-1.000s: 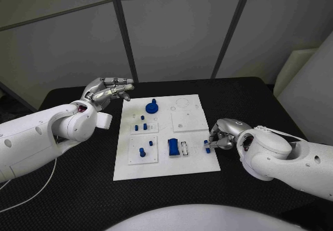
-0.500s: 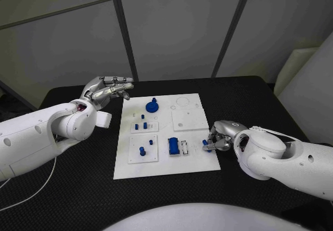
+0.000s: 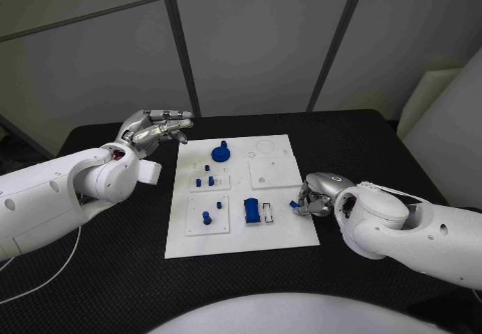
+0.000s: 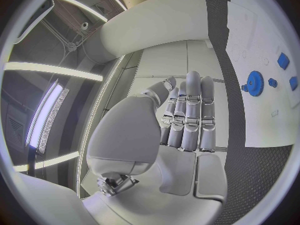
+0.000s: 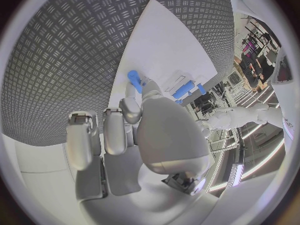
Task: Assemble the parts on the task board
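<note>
— Blue peg point(image 3: 295, 204) pinched in the right hand point(image 3: 316, 197), right at the task board point(image 3: 241, 236)'s right edge, beside the blue block point(image 3: 250, 211).
— And the left hand point(image 3: 152, 129)?
— Holding nothing, fingers held out nearly straight together, raised off the board's far left corner

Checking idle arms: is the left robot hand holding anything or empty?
Empty. The left robot hand hovers off the task board, fingers extended with nothing in them.
</note>
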